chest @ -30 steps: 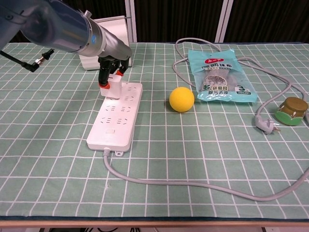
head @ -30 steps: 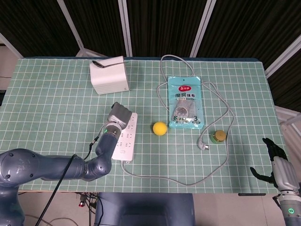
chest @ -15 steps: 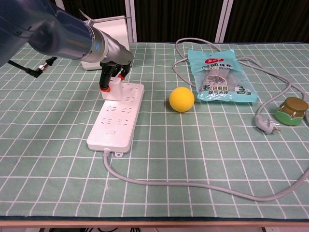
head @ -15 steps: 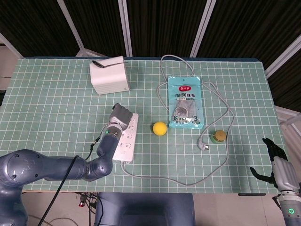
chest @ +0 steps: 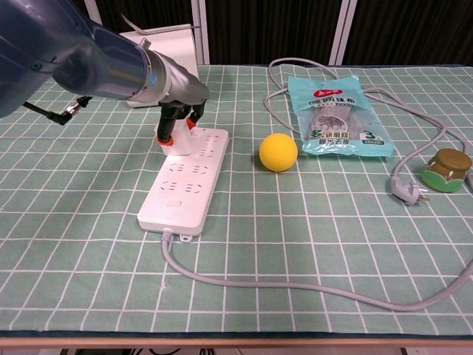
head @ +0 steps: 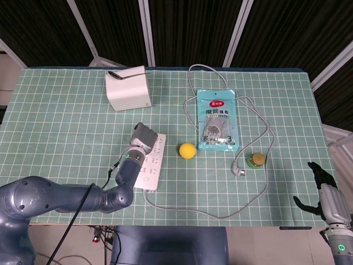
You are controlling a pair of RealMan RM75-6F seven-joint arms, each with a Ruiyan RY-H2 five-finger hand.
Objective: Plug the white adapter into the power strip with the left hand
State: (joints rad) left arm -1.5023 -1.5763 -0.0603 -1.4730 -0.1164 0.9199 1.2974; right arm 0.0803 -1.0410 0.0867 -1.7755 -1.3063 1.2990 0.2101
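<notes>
The white power strip (chest: 187, 183) lies lengthwise on the green grid mat, left of centre, and also shows in the head view (head: 150, 164). The white adapter (chest: 176, 141) stands on the strip's far end. My left hand (chest: 179, 117) pinches it from above, its red-tipped fingers (chest: 167, 136) on the adapter's sides. From the head camera, my left hand (head: 143, 138) covers the adapter and the far end of the strip. My right hand (head: 325, 192) hangs off the table's near right corner, its fingers spread and holding nothing.
A yellow ball (chest: 278, 151) lies just right of the strip. Beyond it are a teal packet (chest: 337, 115), a grey cable with a loose plug (chest: 407, 191) and a small green jar (chest: 446, 168). A white box (head: 128, 91) with a spoon stands at the back.
My left hand has moved slightly right with the adapter. The strip's far end has swung right with it, so the strip now lies more tilted.
</notes>
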